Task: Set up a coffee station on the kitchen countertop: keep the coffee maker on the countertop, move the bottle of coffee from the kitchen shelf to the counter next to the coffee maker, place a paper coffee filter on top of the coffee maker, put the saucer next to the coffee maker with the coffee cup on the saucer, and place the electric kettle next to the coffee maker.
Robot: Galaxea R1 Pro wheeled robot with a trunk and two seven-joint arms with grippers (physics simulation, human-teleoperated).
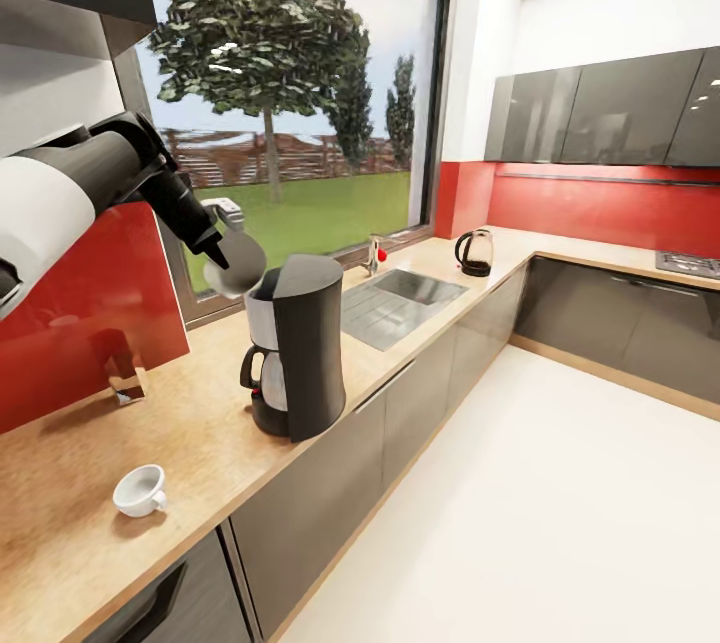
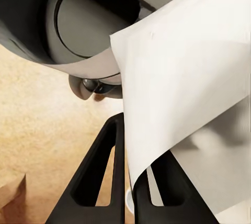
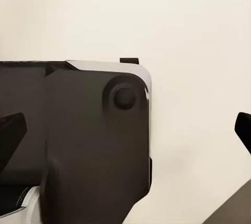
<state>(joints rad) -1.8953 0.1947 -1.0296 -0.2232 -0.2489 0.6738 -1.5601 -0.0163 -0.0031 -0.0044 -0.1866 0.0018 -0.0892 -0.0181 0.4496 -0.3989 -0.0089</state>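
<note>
The tall dark grey coffee maker [image 1: 300, 343] stands on the tan countertop [image 1: 200, 423] near its front edge. My left gripper [image 1: 218, 258] is shut on the pale paper coffee filter [image 1: 240, 265], which hangs just left of the machine's top rim. In the left wrist view the filter [image 2: 183, 88] spreads out from between the black fingers [image 2: 104, 177], above the coffee maker's round top [image 2: 78, 20]. A white coffee cup [image 1: 140, 490] stands upright on the counter at the front left. The glass electric kettle [image 1: 475, 251] stands far off in the counter's corner. My right gripper [image 3: 127, 130] is open. The saucer is out of view.
A steel sink [image 1: 400, 303] with a faucet [image 1: 375, 255] is set into the counter beyond the coffee maker. A red panel [image 1: 90, 313] leans at the left, under a dark shelf [image 1: 60, 13]. Grey cabinets line the pale floor [image 1: 560, 513].
</note>
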